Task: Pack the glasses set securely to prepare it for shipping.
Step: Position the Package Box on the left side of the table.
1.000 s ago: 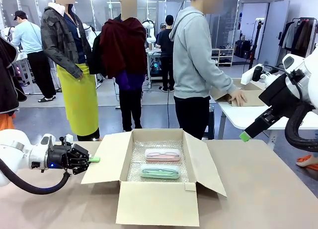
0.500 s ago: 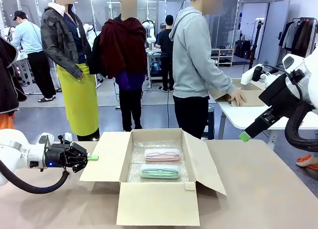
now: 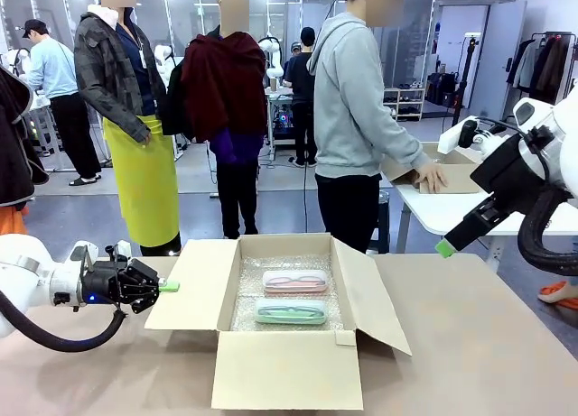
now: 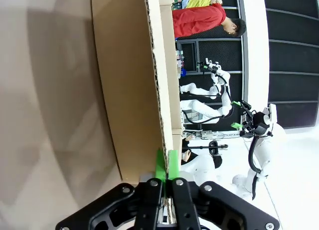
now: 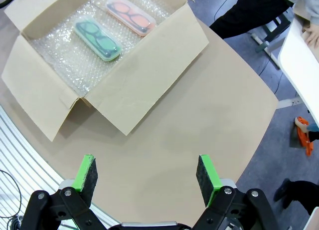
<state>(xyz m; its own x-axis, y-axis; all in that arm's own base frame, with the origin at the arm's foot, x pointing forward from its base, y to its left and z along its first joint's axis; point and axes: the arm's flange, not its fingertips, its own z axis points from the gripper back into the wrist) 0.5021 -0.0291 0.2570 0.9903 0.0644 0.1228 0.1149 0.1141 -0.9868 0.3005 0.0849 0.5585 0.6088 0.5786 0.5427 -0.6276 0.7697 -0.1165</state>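
Across the tan tabletop (image 3: 479, 344) in the front view stands a brown corrugated cardboard box (image 3: 284, 371) with all four flaps folded outward. Its floor is lined with clear bubble wrap (image 3: 253, 285), lumpy and glinting. On that lining the glasses set lies as two oblong, round-cornered cases side by side: the pale pink case (image 3: 295, 281) farther from the robot, the mint green case (image 3: 290, 312) nearer, each with a cloudy see-through top. The left gripper (image 3: 168, 287) reaches in low from the left, its green pads pinched together at the outer edge of the box's left flap (image 3: 185, 290). The right gripper (image 3: 444, 248) hangs high over the table's right side, well apart from the box.

From the left wrist, the black fingers meet with the green pads (image 4: 161, 165) pressed flat on each other, gripping the thin, fluted edge of the flap (image 4: 129, 90), which runs up the picture.

From the right wrist, looking down, the two green pads (image 5: 87, 171) stand wide apart with nothing between them. Below lies the open box (image 5: 134, 95), and spectacle frames show through both lids, dark green in the mint case (image 5: 97, 39) and reddish in the pink one (image 5: 131, 13).
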